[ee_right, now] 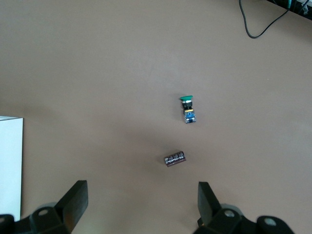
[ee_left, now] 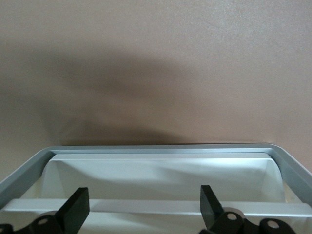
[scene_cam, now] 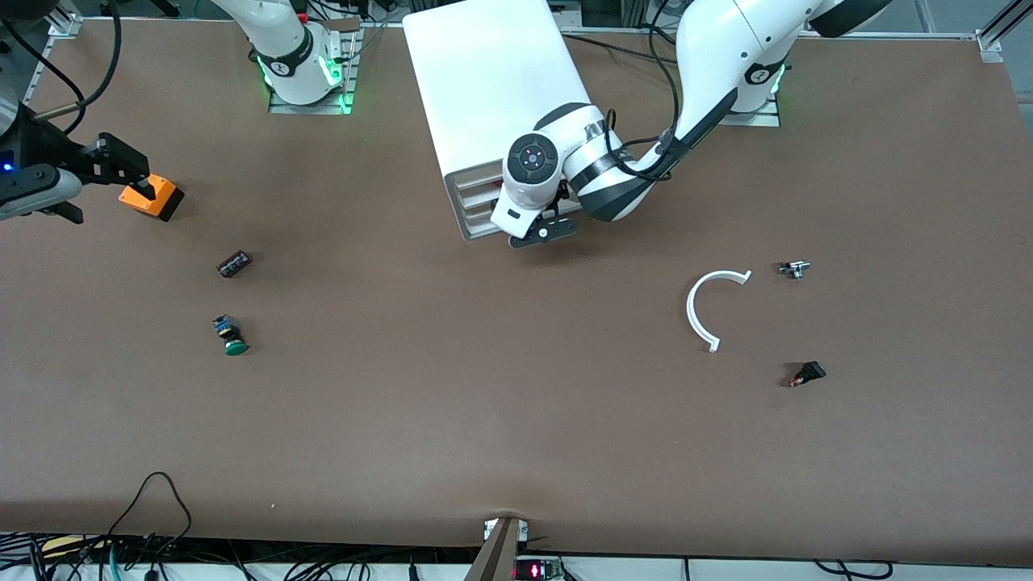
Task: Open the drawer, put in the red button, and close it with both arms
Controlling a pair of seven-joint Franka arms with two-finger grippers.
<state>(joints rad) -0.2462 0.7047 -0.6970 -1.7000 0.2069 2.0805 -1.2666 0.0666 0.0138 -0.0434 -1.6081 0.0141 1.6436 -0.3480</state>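
Note:
The white cabinet (scene_cam: pixel 492 81) stands at the table's robot edge, its drawer fronts facing the front camera. A spot of red (scene_cam: pixel 494 184), apparently the red button, shows at the uppermost drawer (scene_cam: pixel 476 184), which looks slightly pulled out. My left gripper (scene_cam: pixel 542 231) hangs open at the drawer fronts. In the left wrist view the open left gripper (ee_left: pixel 144 209) is over the cabinet's white drawer fronts, framed in grey; no button shows there. My right gripper (scene_cam: pixel 144 187) is open and empty (ee_right: pixel 141 207) over bare table at the right arm's end.
An orange piece shows up at the right gripper's tip. A dark cylinder (scene_cam: pixel 234 264) (ee_right: pixel 174 159) and a green-capped button (scene_cam: pixel 232 335) (ee_right: pixel 186 108) lie nearer the front camera. Toward the left arm's end lie a white arc (scene_cam: pixel 702 311), a small metal part (scene_cam: pixel 795 269) and a black part (scene_cam: pixel 807 374).

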